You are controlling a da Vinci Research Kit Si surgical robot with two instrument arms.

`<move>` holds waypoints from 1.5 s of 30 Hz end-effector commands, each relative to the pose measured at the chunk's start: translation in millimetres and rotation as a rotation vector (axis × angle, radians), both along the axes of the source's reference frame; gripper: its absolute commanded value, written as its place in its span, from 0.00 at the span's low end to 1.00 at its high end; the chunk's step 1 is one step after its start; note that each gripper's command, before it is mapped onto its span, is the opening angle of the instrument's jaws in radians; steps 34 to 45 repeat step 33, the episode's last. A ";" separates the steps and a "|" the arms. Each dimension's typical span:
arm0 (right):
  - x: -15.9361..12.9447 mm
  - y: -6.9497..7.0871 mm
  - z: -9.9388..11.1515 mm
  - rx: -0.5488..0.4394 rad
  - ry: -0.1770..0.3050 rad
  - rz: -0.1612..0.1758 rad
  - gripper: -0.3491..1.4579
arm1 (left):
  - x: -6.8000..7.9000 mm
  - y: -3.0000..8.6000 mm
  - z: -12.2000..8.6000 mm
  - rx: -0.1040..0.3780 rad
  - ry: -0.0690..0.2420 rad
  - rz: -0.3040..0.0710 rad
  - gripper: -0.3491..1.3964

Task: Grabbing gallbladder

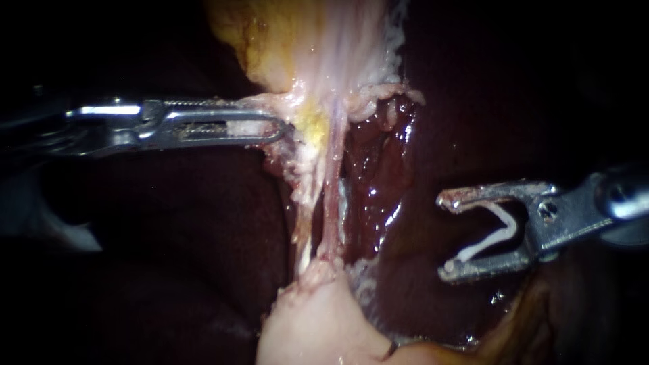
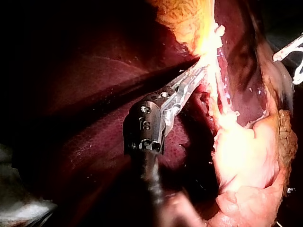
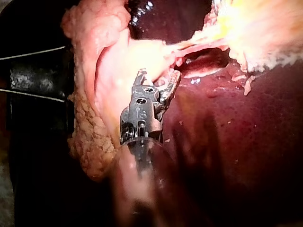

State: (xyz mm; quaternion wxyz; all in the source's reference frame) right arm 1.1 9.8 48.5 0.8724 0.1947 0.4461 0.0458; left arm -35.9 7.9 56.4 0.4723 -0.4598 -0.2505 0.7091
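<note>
my left instrument [image 1: 278, 128] nearer, clamped on gallbladder [image 1: 318, 47] lower fringe, its long axis crossing my shaft; right instrument [image 1: 447, 233] spread wide, cradling white clip [image 1: 499, 236], well apart.

Around 1 narrow, bright pool of light I see the dark red liver, with darkness only at the edges; a pale grey surface [image 2: 19, 210] shows dimly beyond it, unidentifiable.

We see the gallbladder [image 1: 318, 40], a pale pink-and-yellow glistening sac at the top of the endoscope view, its frayed lower edge pinched by our left instrument [image 1: 277, 128] and its narrow end drawn taut into thin pinkish strands running down over the dark red liver [image 1: 378, 176].
</note>
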 end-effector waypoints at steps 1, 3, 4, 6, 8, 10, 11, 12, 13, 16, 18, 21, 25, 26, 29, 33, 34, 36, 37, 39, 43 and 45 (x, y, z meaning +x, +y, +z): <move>0.0 0.0 0.0 0.000 0.000 0.000 0.45 | 0.0 0.0 -0.3 0.010 -0.002 0.004 0.00; 0.0 0.0 0.0 0.000 0.000 0.000 0.45 | 0.3 0.1 -1.0 0.015 -0.006 0.007 0.00; 0.0 0.0 0.0 0.000 0.000 0.000 0.45 | 0.5 0.2 -1.3 0.017 -0.007 0.008 0.00; 0.0 0.0 0.0 0.000 0.000 0.000 0.45 | 0.9 0.5 -2.0 0.023 -0.005 0.014 0.00; 0.0 0.0 0.0 0.000 0.000 0.000 0.45 | 1.8 1.0 -2.7 0.029 -0.011 0.020 0.00; 0.0 0.0 0.0 0.000 0.000 0.000 0.45 | 2.8 1.7 -3.4 0.031 -0.009 0.018 0.00; 0.0 0.0 0.0 0.000 0.000 0.000 0.45 | 3.3 2.0 -3.7 0.031 -0.006 0.014 0.00; 0.0 0.0 0.0 0.000 0.000 0.000 0.45 | 3.7 2.4 -4.0 0.032 -0.004 0.011 0.00; 0.0 0.0 0.0 0.000 0.000 0.000 0.45 | 4.4 2.9 -4.3 0.032 0.001 0.005 0.00; 0.0 0.0 0.0 0.000 0.000 0.000 0.45 | 5.8 4.0 -5.1 0.038 0.010 -0.010 0.00; 0.0 0.0 -0.1 0.000 0.000 0.000 0.45 | 6.4 4.5 -5.4 0.038 0.008 -0.017 0.00; 0.0 0.0 0.0 0.000 0.000 0.000 0.45 | 6.9 4.7 -5.6 0.039 0.008 -0.022 0.00; 0.0 0.0 0.0 0.000 0.000 0.000 0.45 | 6.9 4.7 -5.7 0.038 0.008 -0.022 0.00; 0.0 0.0 0.0 0.000 0.000 0.000 0.45 | 6.9 4.7 -5.7 0.038 0.008 -0.022 0.00; 0.0 0.0 0.0 0.000 0.000 0.000 0.45 | 6.9 4.7 -5.7 0.039 0.009 -0.023 0.00; 0.0 0.0 0.0 0.000 0.000 0.000 0.45 | 6.9 4.7 -5.7 0.038 0.009 -0.023 0.00; 0.0 0.0 0.0 0.000 0.000 0.000 0.45 | 6.9 4.7 -5.7 0.038 0.009 -0.023 0.00; 0.0 0.0 0.0 0.000 0.000 0.000 0.45 | 6.9 4.7 -5.7 0.038 0.009 -0.023 0.00; 0.0 0.0 0.0 0.000 0.000 0.000 0.45 | 6.9 4.7 -5.7 0.038 0.009 -0.023 0.00; 0.0 0.0 0.0 0.000 0.000 0.000 0.45 | 6.9 4.7 -5.7 0.038 0.009 -0.023 0.00; 0.0 0.0 0.0 0.000 0.000 0.000 0.45 | 6.9 4.7 -5.7 0.038 0.009 -0.023 0.00; 0.0 0.0 0.0 0.000 0.000 0.000 0.45 | 6.9 4.7 -5.7 0.038 0.009 -0.023 0.00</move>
